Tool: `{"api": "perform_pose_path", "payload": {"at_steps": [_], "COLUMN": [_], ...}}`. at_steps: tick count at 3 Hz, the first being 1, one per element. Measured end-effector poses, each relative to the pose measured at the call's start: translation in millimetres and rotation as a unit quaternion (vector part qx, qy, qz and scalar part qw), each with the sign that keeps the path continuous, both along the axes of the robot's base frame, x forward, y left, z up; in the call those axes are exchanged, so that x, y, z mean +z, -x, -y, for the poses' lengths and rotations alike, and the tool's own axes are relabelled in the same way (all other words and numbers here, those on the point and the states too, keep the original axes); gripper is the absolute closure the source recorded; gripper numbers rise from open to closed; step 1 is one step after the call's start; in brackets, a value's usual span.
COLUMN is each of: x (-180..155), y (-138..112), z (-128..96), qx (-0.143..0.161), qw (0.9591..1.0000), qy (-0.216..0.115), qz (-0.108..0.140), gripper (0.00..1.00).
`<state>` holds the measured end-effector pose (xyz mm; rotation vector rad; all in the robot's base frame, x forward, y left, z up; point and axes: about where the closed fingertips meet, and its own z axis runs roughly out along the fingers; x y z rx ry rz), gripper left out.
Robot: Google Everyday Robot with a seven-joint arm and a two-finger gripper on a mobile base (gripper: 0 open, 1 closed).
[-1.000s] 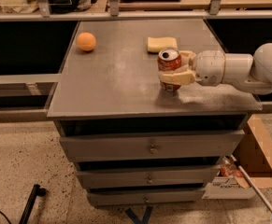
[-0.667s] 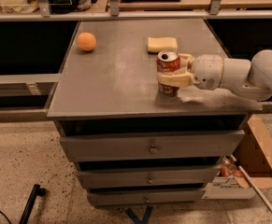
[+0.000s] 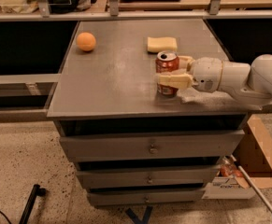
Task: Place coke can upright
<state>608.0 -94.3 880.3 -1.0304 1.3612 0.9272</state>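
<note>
**Grey tabletop: can stands upright, release under way**

Grey tabletop [image 3: 112,80] caps a cabinet of drawers [image 3: 149,147] on a speckled floor. The pincer [image 3: 171,70] reaches in low from the cabinet's side and is opening round the coke can's middle, one finger [image 3: 175,80] across the near face and the other behind it. The can sits upright between the fingers, silver top up. Its base looks to be on the surface.

A yellow sponge [image 3: 161,44] lies just beyond the pincer. An orange ball [image 3: 86,41] sits well apart, out past the fingertips.

By my reading, this is the setting-down step, nearly done. The next move calls for backing straight off without tipping the can.
</note>
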Motion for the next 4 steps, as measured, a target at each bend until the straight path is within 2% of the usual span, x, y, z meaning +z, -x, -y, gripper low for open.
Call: {"api": "perform_pose_path", "payload": {"at_steps": [1, 2, 3, 4], "x": [-3, -4, 4, 12], "y": [1, 4, 9, 14], "z": [6, 15, 25, 38], "qx": [-0.012, -0.018, -0.020, -0.024], "qw": [0.9998, 0.9991, 0.9962, 0.9889], "qy": [0.007, 0.029, 0.075, 0.134], "qz": [-0.014, -0.026, -0.038, -0.059], "gripper": [0.00, 0.00, 0.00, 0.00]}}
